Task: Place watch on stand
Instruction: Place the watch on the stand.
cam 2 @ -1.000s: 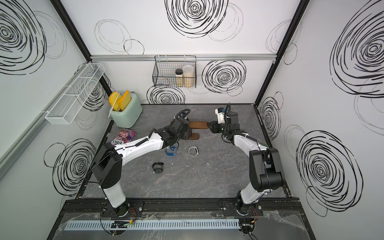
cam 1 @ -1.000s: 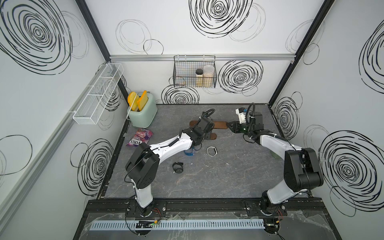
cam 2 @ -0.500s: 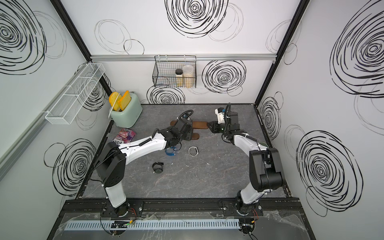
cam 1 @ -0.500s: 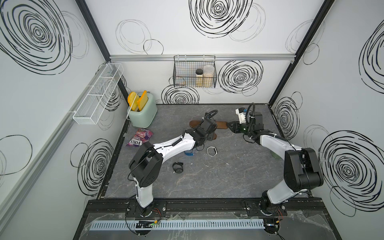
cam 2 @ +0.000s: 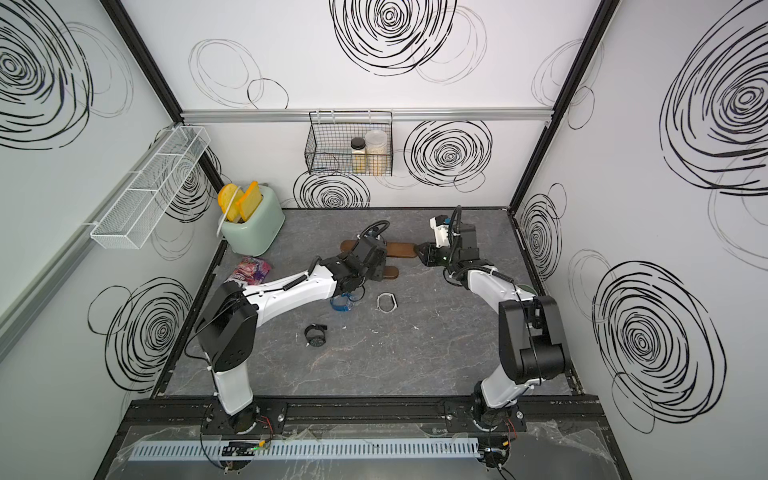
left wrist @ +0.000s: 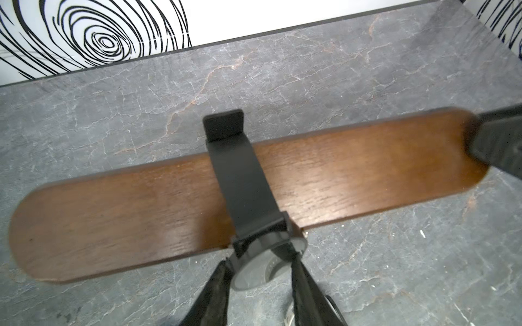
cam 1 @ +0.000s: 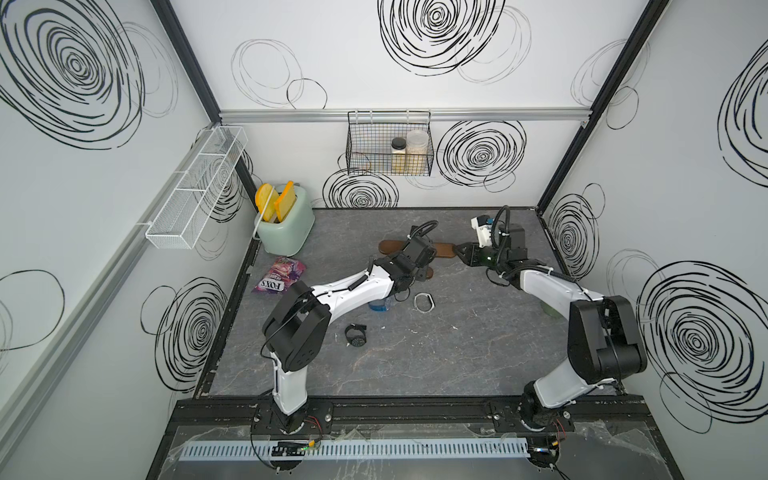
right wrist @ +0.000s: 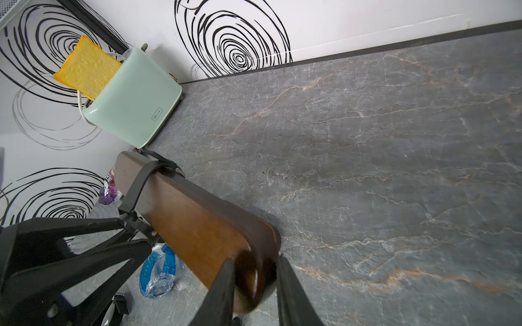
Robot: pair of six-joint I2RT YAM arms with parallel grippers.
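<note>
The grey marble-patterned bench (cam 1: 457, 353) carries most items. A mint-green toaster (cam 1: 286, 228) holding yellow toast slices stands in the bench's far left corner. At the far middle is the dark brown wooden T-shaped stand (left wrist: 113, 211), its long flat bar with rounded ends level above the bench. The right fingers (right wrist: 221, 290) are clamped on one rounded end of the bar. A purple snack packet (cam 1: 280, 276) lies near the toaster. The black watch (left wrist: 243, 180) sits on the stand. Its strap crosses the bar's top near mid-length, and its round case hangs at the edge facing the left arm. There the left fingers (left wrist: 214, 293) grip the case narrowly from both sides. A blue translucent watch (right wrist: 158, 276), a white watch band (cam 1: 424, 302) and a second black watch (cam 1: 356, 336) lie loose on the bench.
</note>
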